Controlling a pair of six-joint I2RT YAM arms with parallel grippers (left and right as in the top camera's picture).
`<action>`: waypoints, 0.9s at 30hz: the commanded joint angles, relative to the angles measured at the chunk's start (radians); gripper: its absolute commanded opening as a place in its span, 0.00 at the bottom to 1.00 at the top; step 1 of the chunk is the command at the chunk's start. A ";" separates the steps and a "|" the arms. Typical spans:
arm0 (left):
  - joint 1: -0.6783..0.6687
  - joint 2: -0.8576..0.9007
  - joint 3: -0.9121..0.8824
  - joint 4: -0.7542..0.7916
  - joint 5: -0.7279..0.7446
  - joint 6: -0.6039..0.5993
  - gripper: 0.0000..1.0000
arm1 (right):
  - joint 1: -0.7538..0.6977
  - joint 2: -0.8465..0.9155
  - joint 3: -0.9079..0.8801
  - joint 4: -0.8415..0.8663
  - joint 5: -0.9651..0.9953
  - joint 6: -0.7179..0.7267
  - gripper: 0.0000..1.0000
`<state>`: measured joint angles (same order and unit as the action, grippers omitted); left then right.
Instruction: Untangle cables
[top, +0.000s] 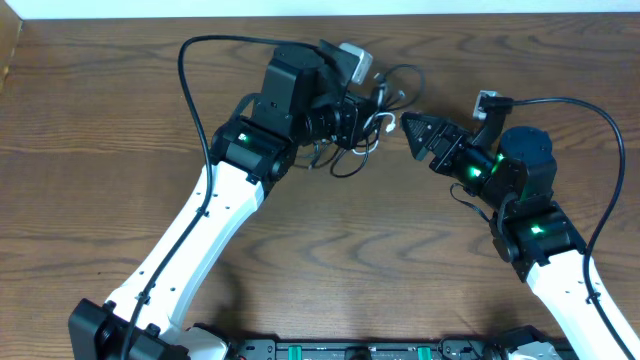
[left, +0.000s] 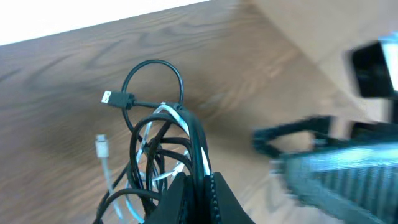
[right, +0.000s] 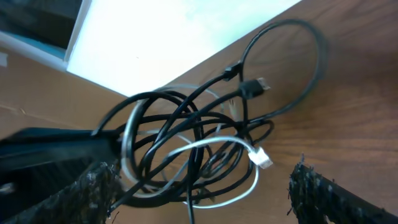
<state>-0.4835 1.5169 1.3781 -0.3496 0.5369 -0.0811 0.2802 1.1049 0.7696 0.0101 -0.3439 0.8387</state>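
Brown wood-grain worktop (top: 120, 120) fills every view. The tangle of cables (left: 163, 140) is held at the left fingers (left: 181, 198), which are clamped together on one end of it. The bundle is lifted clear of the wood. From that clamp the black cable (right: 292, 37) is thrown out in a wide loop on the far side, with its USB plug (left: 111, 98) lying free beside the loop. The white cable (right: 217, 146) is threaded through the black coils, and its small plug (right: 262, 160) sticks out of the mass away from the left fingers. The right fingers (right: 93, 193) are spread wide apart and aimed at the bundle from the side opposite the left fingers. They are near the bundle, and nothing is touched by them.

The step in hand is judged to be a second grasp on one free strand. The white plug is the best choice, since its end is exposed. It should be gripped just behind the plug, where only one strand is caught. The pull is best made slowly and straight away from the left fingers, so that the white strand is drawn back out through the coils. If the loops are seen to tighten, the pull should be eased. Both colours may be pinched by the left fingers, in which case the white strand will not slide freely.
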 joint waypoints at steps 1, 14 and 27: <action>0.000 -0.009 -0.002 0.028 0.237 0.119 0.08 | 0.008 0.002 0.019 -0.003 0.005 -0.052 0.87; 0.000 -0.009 -0.002 0.049 0.432 0.141 0.08 | 0.008 0.052 0.019 0.002 0.005 -0.050 0.84; 0.001 -0.009 -0.002 0.117 0.676 0.139 0.08 | 0.010 0.126 0.019 -0.008 0.031 -0.051 0.75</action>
<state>-0.4770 1.5169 1.3708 -0.2520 1.0836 0.0425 0.2802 1.1896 0.7731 0.0120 -0.3367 0.8013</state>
